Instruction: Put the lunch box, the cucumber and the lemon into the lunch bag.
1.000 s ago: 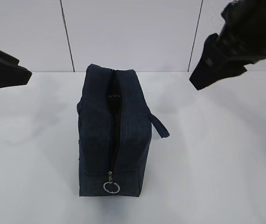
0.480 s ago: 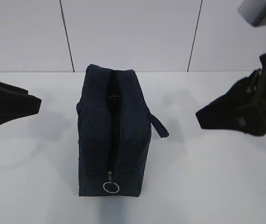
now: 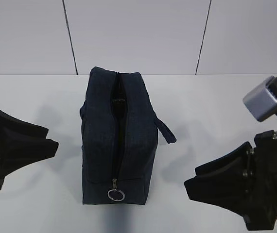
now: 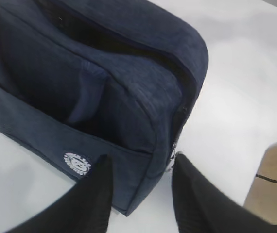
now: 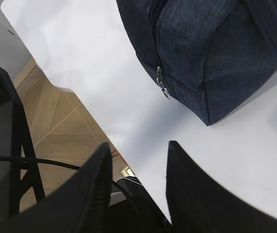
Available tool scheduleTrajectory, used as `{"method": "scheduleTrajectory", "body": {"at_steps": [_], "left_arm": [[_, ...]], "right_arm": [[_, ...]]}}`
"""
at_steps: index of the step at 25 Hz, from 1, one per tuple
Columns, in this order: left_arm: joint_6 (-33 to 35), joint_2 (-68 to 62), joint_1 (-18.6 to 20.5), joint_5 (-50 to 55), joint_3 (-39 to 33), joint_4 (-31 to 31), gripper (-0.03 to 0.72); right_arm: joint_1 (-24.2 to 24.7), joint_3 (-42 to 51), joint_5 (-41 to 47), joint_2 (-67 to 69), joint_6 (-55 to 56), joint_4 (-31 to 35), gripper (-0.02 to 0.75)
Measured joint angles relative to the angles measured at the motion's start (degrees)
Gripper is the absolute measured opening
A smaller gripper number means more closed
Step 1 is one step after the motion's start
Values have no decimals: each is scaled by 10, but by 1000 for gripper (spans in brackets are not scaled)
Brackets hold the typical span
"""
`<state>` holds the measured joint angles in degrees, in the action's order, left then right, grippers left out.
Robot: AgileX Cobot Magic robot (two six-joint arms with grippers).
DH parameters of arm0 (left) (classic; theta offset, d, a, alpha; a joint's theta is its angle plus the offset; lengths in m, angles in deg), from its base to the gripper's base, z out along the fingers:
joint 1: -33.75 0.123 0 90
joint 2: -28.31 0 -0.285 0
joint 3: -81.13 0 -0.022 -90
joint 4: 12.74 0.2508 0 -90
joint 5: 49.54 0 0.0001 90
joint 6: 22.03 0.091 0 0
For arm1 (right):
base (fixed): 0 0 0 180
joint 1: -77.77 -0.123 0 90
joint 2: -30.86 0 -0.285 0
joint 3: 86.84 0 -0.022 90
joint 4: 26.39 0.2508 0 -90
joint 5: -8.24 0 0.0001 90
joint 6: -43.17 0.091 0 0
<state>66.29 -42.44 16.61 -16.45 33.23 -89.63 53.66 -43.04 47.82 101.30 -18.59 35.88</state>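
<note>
You have the white table (image 3: pixel 216 111) spread across the whole scene, and on it, near the middle, the lunch bag (image 3: pixel 116 136) stands upright with its short end facing you and its long side running from near to far. The zipper slit along its top gapes dark, and you cannot see what lies inside. One strap handle (image 3: pixel 165 132) sticks out from its right side. To the left of the bag, low and well apart from it, your left gripper (image 4: pixel 141 194) hangs with its jaws partly spread and nothing between them. To the right, nearer to you, your right gripper (image 5: pixel 138 187) stands the same way, partly open and empty. The zipper's ring pull (image 3: pixel 115 194) hangs at the bag's near end.
</note>
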Motion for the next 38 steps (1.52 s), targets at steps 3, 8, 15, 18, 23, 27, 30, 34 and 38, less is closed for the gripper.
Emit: {"method": "scheduleTrajectory", "body": {"at_steps": [3, 8, 15, 18, 23, 27, 30, 34, 38], "left_arm": [[40, -42, 0, 8, 0, -29, 298], [83, -96, 0, 22, 0, -64, 298], [139, -132, 0, 48, 0, -110, 298], [171, -138, 0, 50, 0, -133, 298], [210, -161, 0, 50, 0, -167, 298], [241, -191, 0, 50, 0, -188, 298], [274, -210, 0, 49, 0, -224, 298], [295, -226, 0, 51, 14, -251, 298], [298, -236, -1, 71, 21, -256, 298]], "right_arm": [[0, 24, -17, 4, -53, 40, 293], [0, 37, -31, 28, -96, 68, 293], [0, 38, -29, 85, -179, 136, 293], [0, 38, -22, 114, -245, 187, 293], [0, 38, 14, 177, -354, 279, 293], [0, 38, 36, 230, -416, 327, 293], [0, 38, 56, 262, -452, 349, 293], [0, 38, 75, 289, -480, 360, 293], [0, 38, 90, 305, -501, 373, 293]]}}
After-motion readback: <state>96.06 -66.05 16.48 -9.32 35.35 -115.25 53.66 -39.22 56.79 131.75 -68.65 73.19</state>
